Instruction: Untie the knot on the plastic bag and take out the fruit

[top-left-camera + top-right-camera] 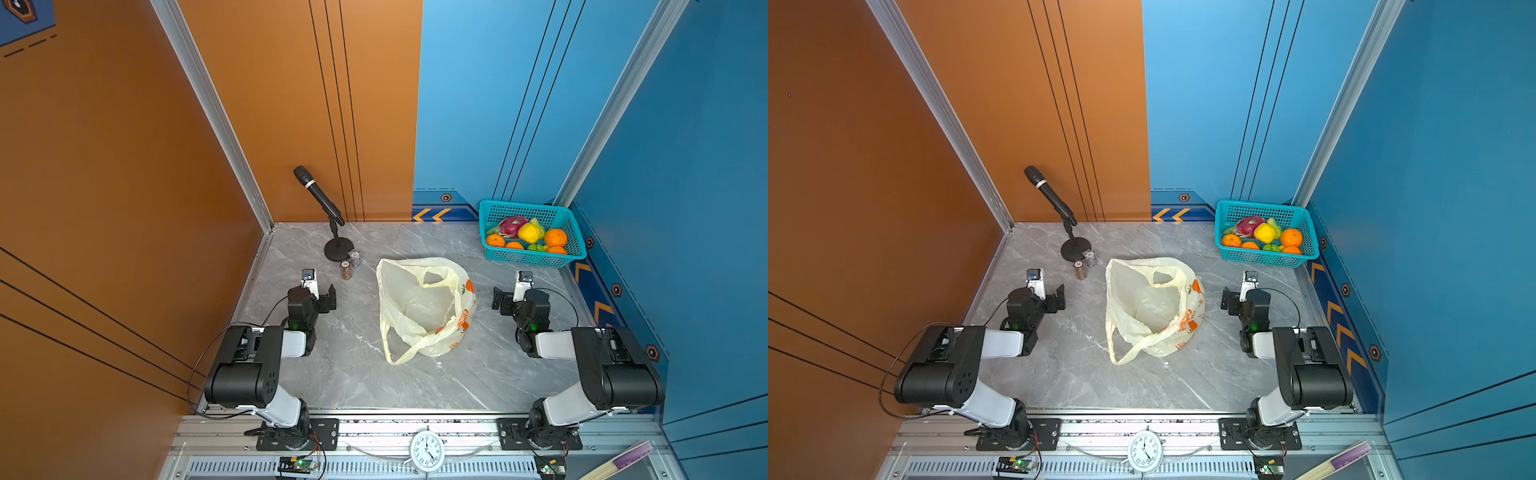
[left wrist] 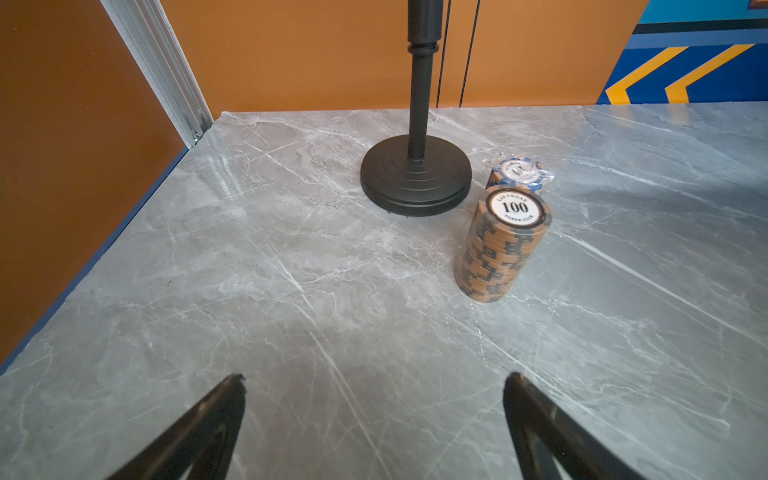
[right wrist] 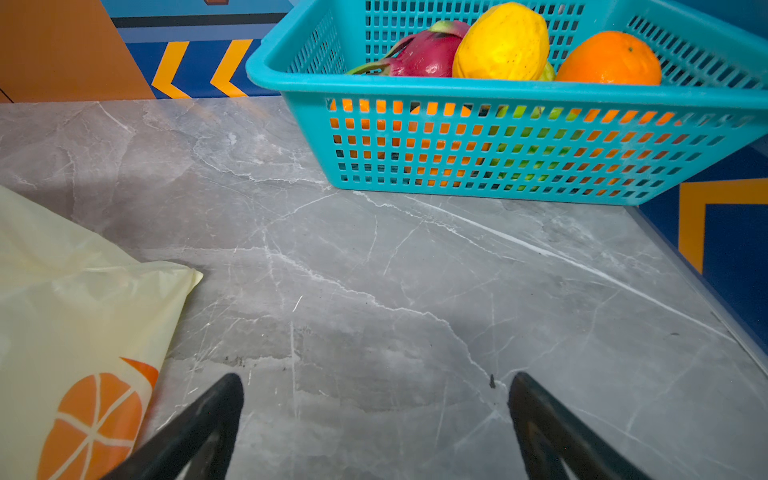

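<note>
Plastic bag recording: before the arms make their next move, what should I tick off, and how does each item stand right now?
1. Handles untied: ok. The plastic bag lies open and its handle loops are apart, not tied.
2. Bag emptied: ok. No fruit shows through it in both top views.
3. Fruit collected: ok. The fruit sits in the teal basket.
4. Left hand free: ok. It is open with nothing between its jaws.
5. Right hand free: ok. It is open beside the bag, not touching it.
6. Poker chip stack clear of the left hand: ok. It stands apart, by the microphone stand.
</note>
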{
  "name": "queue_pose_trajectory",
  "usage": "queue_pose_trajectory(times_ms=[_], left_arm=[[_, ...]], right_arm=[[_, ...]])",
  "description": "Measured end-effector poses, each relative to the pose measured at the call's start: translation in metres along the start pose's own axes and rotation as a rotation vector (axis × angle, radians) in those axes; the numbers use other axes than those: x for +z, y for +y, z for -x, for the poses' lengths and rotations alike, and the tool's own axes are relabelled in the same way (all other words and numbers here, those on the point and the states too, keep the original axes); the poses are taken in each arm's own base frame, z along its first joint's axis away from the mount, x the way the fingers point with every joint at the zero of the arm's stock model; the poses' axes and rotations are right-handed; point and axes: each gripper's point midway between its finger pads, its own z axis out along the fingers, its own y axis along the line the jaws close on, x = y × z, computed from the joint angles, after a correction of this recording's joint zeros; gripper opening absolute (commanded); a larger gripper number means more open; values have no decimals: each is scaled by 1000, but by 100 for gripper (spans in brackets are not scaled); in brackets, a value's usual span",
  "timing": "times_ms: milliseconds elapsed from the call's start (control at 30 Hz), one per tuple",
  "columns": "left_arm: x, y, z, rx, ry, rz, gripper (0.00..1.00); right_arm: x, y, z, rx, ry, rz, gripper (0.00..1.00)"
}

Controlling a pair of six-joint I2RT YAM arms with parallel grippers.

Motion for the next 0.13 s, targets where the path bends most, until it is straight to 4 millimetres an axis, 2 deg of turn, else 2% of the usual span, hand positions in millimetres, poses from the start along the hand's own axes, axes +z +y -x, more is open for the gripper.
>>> queue_pose_trajectory(times_ms=[133], left_arm=[[0, 0, 0, 0, -1, 0, 97]], right_arm=[[0, 0, 0, 0, 0, 0, 100]])
